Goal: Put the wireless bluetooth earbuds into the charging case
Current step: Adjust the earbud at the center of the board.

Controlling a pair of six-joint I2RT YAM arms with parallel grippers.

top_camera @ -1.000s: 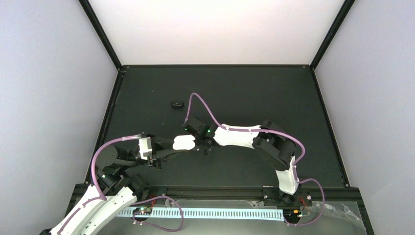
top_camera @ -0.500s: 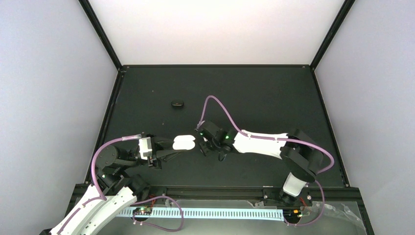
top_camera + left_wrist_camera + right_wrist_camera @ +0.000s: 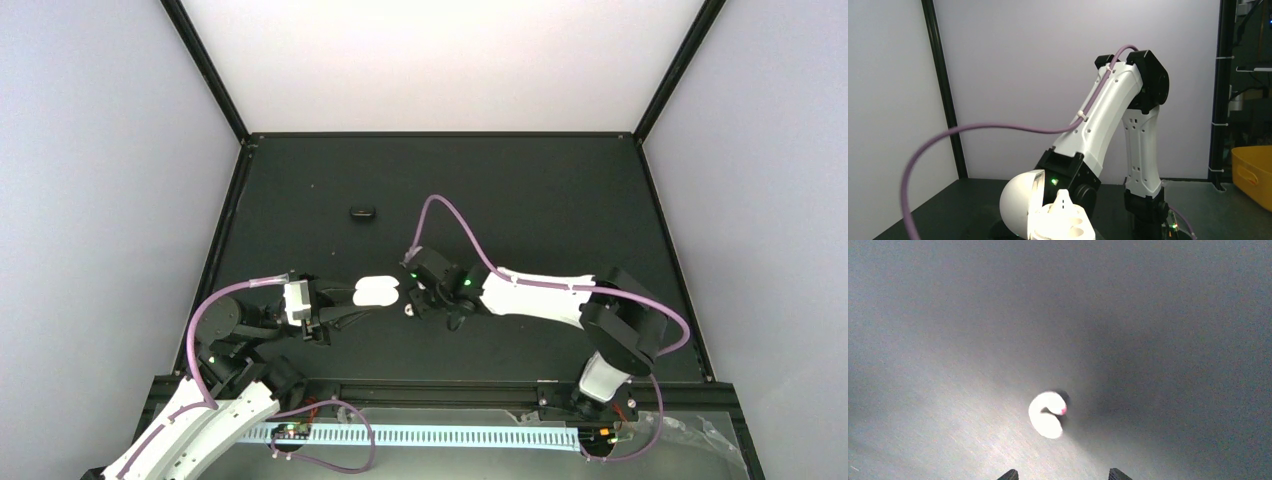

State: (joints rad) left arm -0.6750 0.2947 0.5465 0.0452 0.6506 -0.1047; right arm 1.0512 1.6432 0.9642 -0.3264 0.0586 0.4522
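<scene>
The case is a smooth, glossy white plastic oval, clamped between the black fingers of the left pincer, whose jaws close against its sides. The left wrist view shows it open. Its domed lid is swung back on the hinge, and the flat inner face of the base has rounded hollows moulded into it. A small white bud with a pointed top stands up from the base just behind those hollows. Whether it sits fully in its well cannot be told.

The earbud lies on the tabletop, a matte, dark, finely grained sheet. It is a tiny shiny white comma, curled on itself, with a pink spot at the inner tip. The right pincer hangs over it with its two dark fingertips spread apart and not touching it. The earbud lies just beyond the gap between them. From above, the earbud is a white speck near the case, beside the right pincer.

A small black oval with a dull sheen rests on the tabletop farther back, well apart from both pincers. A soft purple cable arcs along the white shell of the right arm.
</scene>
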